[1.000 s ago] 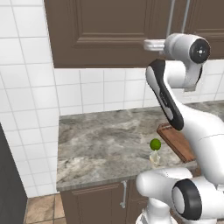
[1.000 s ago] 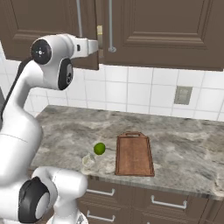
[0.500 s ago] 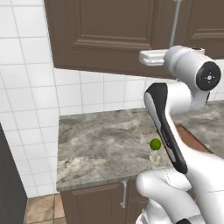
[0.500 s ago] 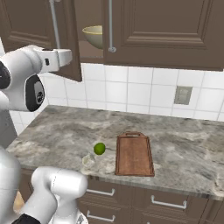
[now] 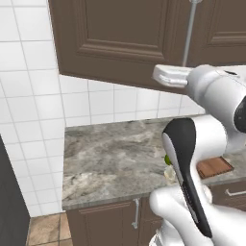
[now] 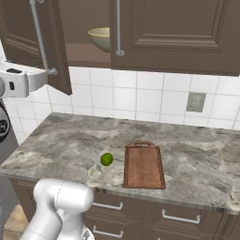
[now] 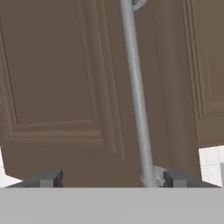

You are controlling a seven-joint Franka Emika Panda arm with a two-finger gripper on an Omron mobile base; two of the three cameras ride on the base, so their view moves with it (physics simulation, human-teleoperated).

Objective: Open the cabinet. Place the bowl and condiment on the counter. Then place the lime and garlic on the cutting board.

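The cabinet's left door (image 6: 47, 42) stands swung out, and its long grey bar handle (image 7: 135, 96) runs down between my fingertips (image 7: 175, 177), close to the right one. My gripper (image 7: 111, 179) is open, at the handle's lower end (image 6: 50, 71); its tip (image 5: 159, 74) lies against the door (image 5: 115, 38). The bowl (image 6: 101, 38) sits on the shelf inside. The condiment jar is hidden. On the counter (image 6: 197, 164) the lime (image 6: 107, 159) and the garlic (image 6: 95, 172) lie just left of the cutting board (image 6: 143, 165).
The right cabinet door (image 6: 183, 33) is shut, with its handle (image 6: 118, 28) next to the opening. A wall outlet (image 6: 196, 101) sits on the white tiles. Drawers with short handles (image 6: 178, 218) run under the counter. My arm (image 5: 192, 158) covers part of the counter front.
The left door has swung out wide with my gripper at its handle, moving left in the right base view. The bowl inside has come into view.
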